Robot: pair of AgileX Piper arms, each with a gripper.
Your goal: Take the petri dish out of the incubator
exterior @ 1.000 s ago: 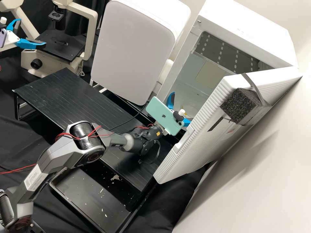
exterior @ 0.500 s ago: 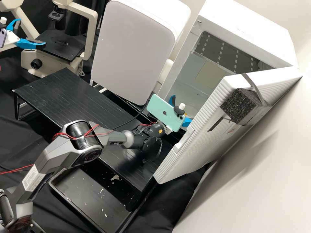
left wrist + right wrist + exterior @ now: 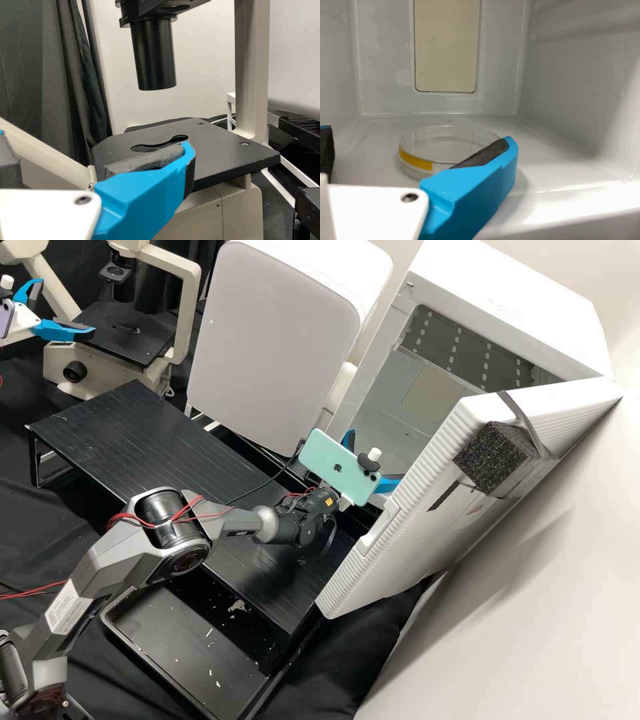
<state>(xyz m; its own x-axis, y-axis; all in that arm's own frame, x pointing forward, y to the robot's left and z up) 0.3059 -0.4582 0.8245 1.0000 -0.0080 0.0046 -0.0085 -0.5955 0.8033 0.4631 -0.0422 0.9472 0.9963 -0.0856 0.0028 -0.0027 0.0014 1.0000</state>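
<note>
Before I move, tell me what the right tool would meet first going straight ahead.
The right tool would probably meet the petri dish first, though its open fingers may pass around it; depth is unclear.

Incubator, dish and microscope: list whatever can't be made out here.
- Right wrist view: part of the dish, hidden by one finger of the right tool.
- High view: part of the incubator floor, hidden by the door.
- Left wrist view: the microscope's top, cut off by the edge.

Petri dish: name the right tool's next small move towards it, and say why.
Probably ease the right tool slightly deeper into the incubator: its fingers stand open, and the petri dish inside seems to lie mostly beyond their tips.
</note>
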